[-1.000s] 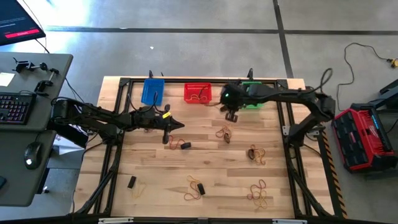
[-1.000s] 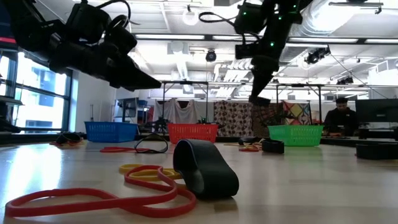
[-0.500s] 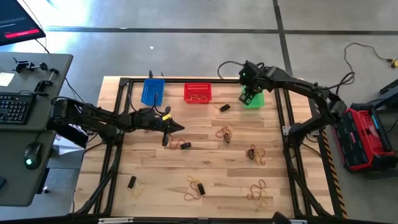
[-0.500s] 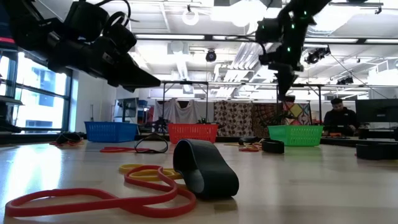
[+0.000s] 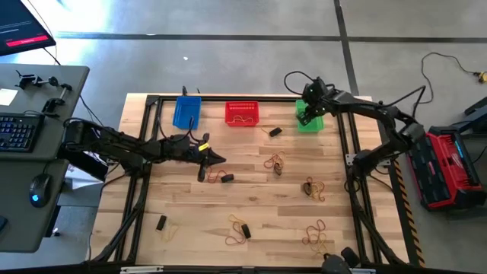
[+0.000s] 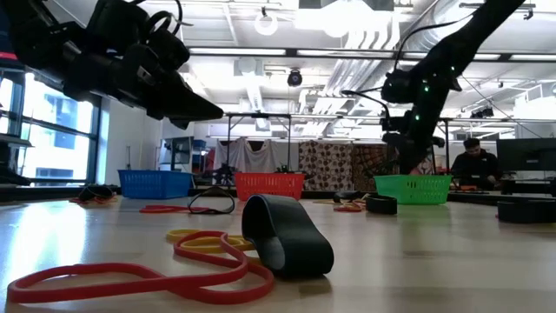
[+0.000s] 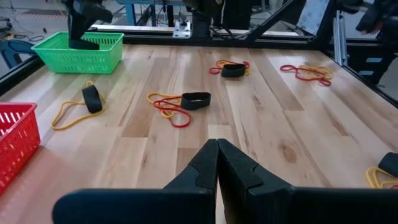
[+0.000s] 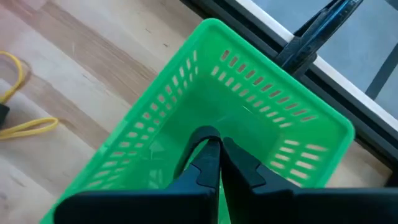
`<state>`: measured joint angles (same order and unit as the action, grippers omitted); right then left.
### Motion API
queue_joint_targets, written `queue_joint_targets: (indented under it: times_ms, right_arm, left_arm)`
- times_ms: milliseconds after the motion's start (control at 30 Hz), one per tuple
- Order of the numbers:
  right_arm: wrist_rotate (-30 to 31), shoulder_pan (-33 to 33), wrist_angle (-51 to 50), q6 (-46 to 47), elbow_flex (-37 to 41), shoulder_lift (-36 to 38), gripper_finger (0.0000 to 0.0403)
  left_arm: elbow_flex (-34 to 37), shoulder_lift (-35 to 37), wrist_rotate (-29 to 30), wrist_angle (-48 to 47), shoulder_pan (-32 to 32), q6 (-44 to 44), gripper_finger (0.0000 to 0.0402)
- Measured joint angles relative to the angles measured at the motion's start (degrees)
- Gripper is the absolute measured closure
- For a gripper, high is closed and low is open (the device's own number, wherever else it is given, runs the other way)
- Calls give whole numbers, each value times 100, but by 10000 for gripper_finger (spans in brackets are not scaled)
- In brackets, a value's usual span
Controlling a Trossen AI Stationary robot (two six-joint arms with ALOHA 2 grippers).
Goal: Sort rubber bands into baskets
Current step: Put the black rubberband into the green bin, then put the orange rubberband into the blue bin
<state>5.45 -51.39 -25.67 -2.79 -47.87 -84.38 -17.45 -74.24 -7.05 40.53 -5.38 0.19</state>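
Note:
My right gripper (image 8: 214,142) is shut and points down over the inside of the green basket (image 5: 310,122) at the table's far right, with a black band held at its fingertips. The red basket (image 5: 242,113) holds a few rubber bands, and the blue basket (image 5: 186,112) stands to its left. My left gripper (image 7: 217,148) is shut and hovers above the table's left middle (image 5: 217,157), holding nothing. Loose rubber bands lie flat on the wood: a dark one with a yellow loop (image 7: 91,99), a dark one on red and yellow loops (image 7: 194,99), and others (image 5: 313,188).
More band clusters lie near the front edge (image 5: 240,230) (image 5: 316,236) and front left (image 5: 162,224). Black frame rails (image 5: 348,144) run along the table's sides. A desk with a keyboard (image 5: 17,131) stands left of the table. A person (image 6: 473,161) sits in the room behind.
My right gripper has swung from the spot between the red and green baskets toward the table's right edge, then dropped over the green basket, staying shut. The bands on the table lie where they were.

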Motion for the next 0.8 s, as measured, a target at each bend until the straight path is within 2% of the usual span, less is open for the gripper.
queue_joint_targets:
  times_ms: [400,500,667,800]
  right_arm:
    - [4,-7,142,142,105,-2,399]
    - [4,-7,140,140,105,-2,379]
    - [7,-7,70,133,73,-3,322]
    - [55,-6,-321,122,-321,3,291]
  left_arm:
    - [0,0,59,1,73,37,401]
    - [0,0,61,-23,90,44,401]
    - [0,0,115,-34,149,18,401]
    - [0,0,271,-34,210,129,401]
